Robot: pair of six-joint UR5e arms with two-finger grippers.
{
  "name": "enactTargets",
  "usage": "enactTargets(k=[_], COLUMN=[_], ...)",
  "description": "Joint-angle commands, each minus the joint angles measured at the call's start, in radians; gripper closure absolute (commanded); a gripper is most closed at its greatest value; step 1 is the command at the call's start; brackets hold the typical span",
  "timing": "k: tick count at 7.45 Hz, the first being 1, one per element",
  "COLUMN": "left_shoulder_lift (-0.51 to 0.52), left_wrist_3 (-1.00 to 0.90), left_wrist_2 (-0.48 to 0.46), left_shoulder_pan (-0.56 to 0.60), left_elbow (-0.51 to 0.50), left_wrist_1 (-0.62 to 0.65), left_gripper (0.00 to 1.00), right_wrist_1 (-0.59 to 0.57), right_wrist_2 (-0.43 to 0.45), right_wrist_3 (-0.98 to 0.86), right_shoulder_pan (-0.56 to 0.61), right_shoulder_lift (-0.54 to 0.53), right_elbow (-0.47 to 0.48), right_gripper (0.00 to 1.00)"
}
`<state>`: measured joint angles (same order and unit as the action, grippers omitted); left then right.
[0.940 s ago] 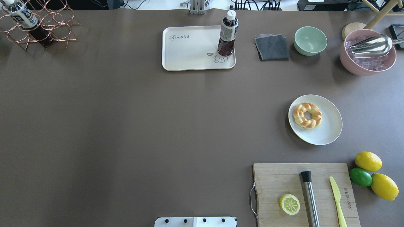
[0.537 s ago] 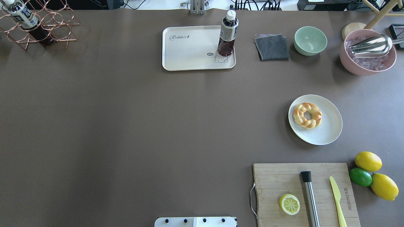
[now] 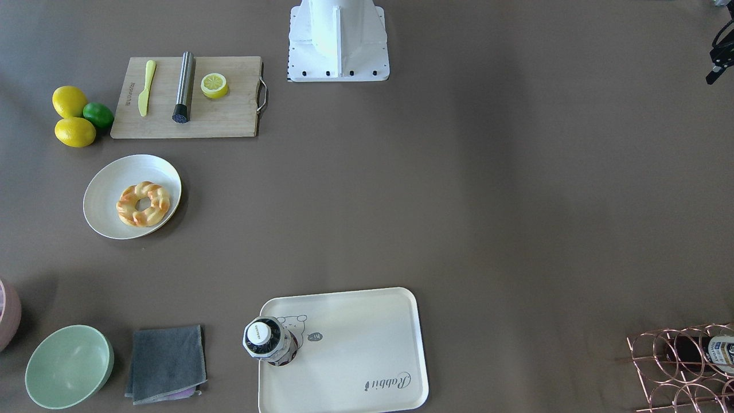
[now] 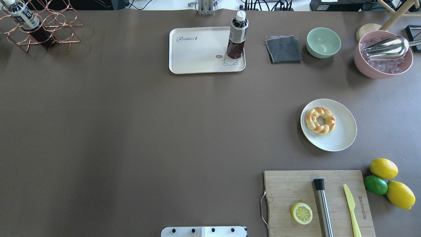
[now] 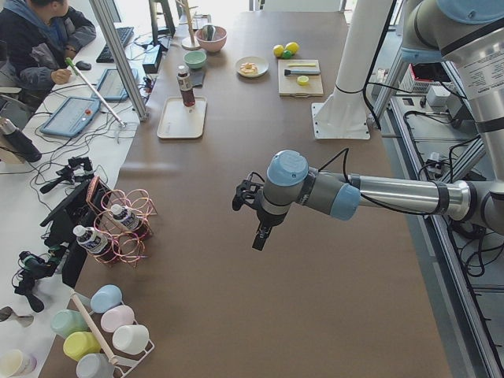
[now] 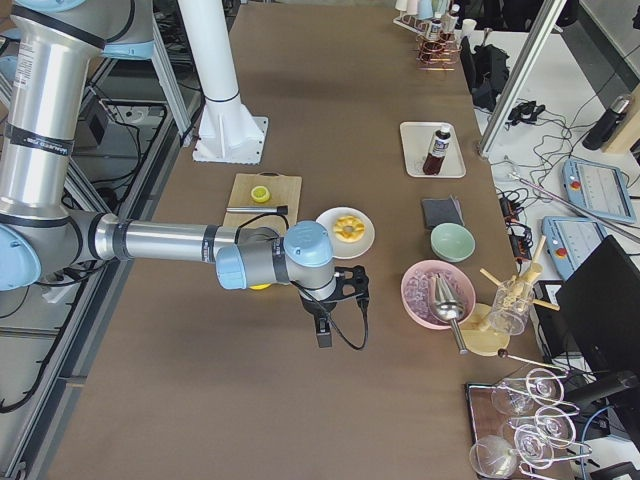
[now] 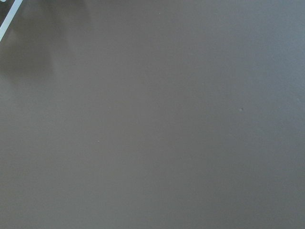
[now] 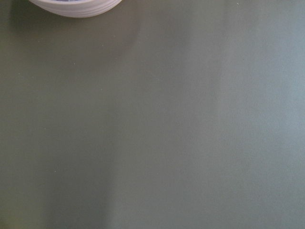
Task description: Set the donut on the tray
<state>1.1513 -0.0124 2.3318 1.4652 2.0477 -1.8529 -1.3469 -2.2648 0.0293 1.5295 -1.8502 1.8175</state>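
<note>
Brown matting covers the long table [image 4: 131, 138], and both my grippers hang beyond the ends that the overhead view takes in. Leftmost, my left gripper [image 5: 260, 230] hovers over bare mat. It shows only from the side, so I cannot tell how far its jaws stand apart. Well to its right and further out lies the cream-white rectangular tray with a raised rim [image 4: 197, 52], lettered "Rabbit", with "hi" in a bubble by its cartoon. An upright dark plastic bottle with a white cap [image 4: 237, 36] stands on the end nearer my right gripper [image 6: 325, 338], its label too small to read. That gripper's opening I cannot tell either. To its left and a little further out, the twisted golden-yellow ring donut [image 4: 320, 120] rests on a round white plate [image 4: 343, 135]. I judge the reach not yet begun: next, my right gripper must travel left, descend with jaws wide across the braid, lift, then carry to the tray's bare half, clear of the bottle.
</note>
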Motion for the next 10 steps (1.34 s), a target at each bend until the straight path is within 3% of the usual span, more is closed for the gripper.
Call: enactTargets(k=[1, 6, 8, 10], left_shoulder_lift=[-0.004, 0.011, 0.091, 0.108], left_wrist_3=[-0.006, -0.04, -0.043, -0.044], left_wrist_2=[0.047, 0.052, 0.054, 0.049], left_shoulder_pan=[0.012, 0.021, 0.026, 0.064], left_elbow=[-0.004, -0.001, 0.003, -0.029], left_wrist_1=[0.003, 0.02, 0.203, 0.265], left_gripper=[0.02, 0.02, 0.02, 0.02], right_wrist_1=[0.002, 0.002, 0.002, 0.002], right_wrist_2=[0.004, -0.07, -0.071, -0.07], right_wrist_3=[0.0, -0.006, -0.002, 0.0], right_shoulder_pan=[0.001, 0.001, 0.0, 0.0], right_shoulder_lift=[-0.007, -0.004, -0.003, -0.006], right_elbow=[0.002, 0.008, 0.006, 0.005], right_gripper=[0.0, 0.0, 0.0, 0.0])
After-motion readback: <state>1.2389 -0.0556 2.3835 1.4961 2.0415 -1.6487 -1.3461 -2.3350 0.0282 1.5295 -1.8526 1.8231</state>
